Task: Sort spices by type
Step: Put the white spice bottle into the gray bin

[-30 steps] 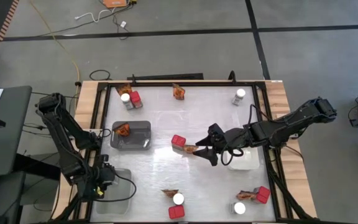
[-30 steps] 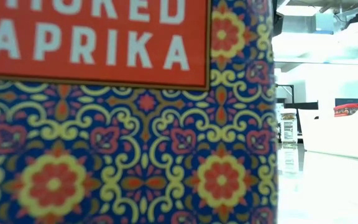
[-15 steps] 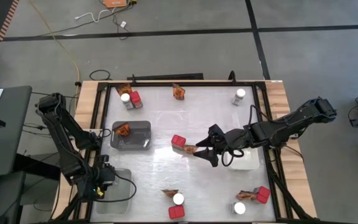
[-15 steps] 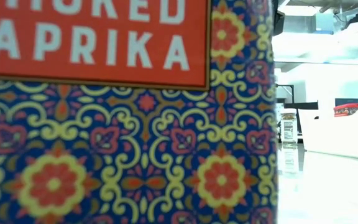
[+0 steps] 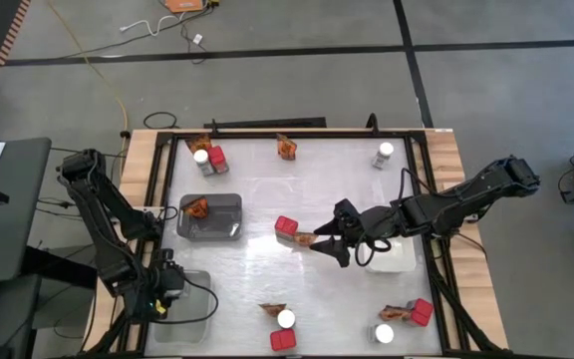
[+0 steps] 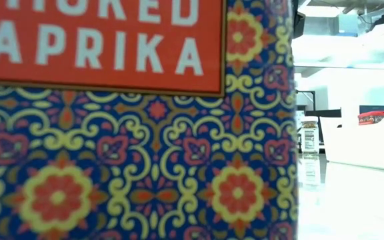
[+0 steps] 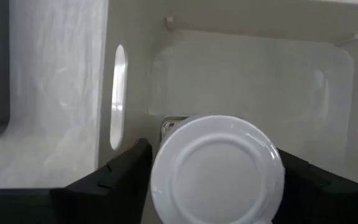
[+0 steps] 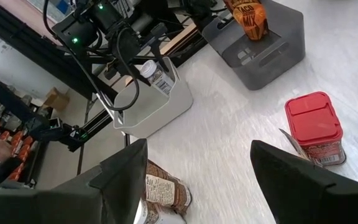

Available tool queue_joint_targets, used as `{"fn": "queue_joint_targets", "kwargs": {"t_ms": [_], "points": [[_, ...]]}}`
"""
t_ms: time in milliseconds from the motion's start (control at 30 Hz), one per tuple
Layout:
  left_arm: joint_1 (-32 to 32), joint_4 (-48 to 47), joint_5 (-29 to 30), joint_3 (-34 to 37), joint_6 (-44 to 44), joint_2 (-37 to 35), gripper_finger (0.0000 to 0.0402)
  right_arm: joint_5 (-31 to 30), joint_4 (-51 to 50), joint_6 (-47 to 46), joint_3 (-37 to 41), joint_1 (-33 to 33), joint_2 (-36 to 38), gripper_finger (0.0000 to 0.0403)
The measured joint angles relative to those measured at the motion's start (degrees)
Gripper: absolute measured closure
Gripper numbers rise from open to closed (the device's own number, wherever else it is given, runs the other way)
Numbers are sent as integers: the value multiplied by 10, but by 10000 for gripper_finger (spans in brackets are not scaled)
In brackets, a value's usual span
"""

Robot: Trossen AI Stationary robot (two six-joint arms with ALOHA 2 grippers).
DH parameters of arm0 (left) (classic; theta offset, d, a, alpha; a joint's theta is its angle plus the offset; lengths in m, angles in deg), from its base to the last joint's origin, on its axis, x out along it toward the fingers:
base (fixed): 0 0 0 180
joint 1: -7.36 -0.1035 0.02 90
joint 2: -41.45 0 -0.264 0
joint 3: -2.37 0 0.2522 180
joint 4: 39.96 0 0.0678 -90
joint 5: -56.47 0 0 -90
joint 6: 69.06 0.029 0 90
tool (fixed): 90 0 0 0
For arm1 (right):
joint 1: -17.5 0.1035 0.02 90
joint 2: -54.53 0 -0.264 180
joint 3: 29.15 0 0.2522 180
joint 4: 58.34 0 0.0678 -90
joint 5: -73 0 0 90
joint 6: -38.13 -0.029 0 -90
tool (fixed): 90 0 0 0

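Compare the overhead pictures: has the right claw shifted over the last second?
No. In the high view the right claw sits at the same spot beside the red box, just left of the white tray.

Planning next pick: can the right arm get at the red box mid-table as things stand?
Probably yes. The right gripper hovers open just beside the red box, with only an orange-brown packet lying between them.

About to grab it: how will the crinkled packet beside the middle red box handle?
The packet looks crinkled and thin, so probably floppy and light; it may crumple in the jaws. It lies close by the red box, so a push may nudge that box.
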Motion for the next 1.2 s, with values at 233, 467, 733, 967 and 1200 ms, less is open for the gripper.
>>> {"fn": "queue_joint_targets", "kwargs": {"t_ms": [233, 467, 733, 967, 1200], "points": [[0, -1, -1, 0, -3, 0, 107, 0, 0, 0, 0, 0, 0, 92], [0, -3, -5, -13, -25, -1, 107, 0, 0, 0, 0, 0, 0, 92], [0, -54, -20, -63, -18, -1, 107, 0, 0, 0, 0, 0, 0, 92], [-5, -178, -17, -133, -50, -2, 107, 0, -1, 1, 0, 0, 0, 92], [-45, -256, -14, -211, -163, -2, 107, 0, -34, -3, 0, 0, 0, 92]]}}
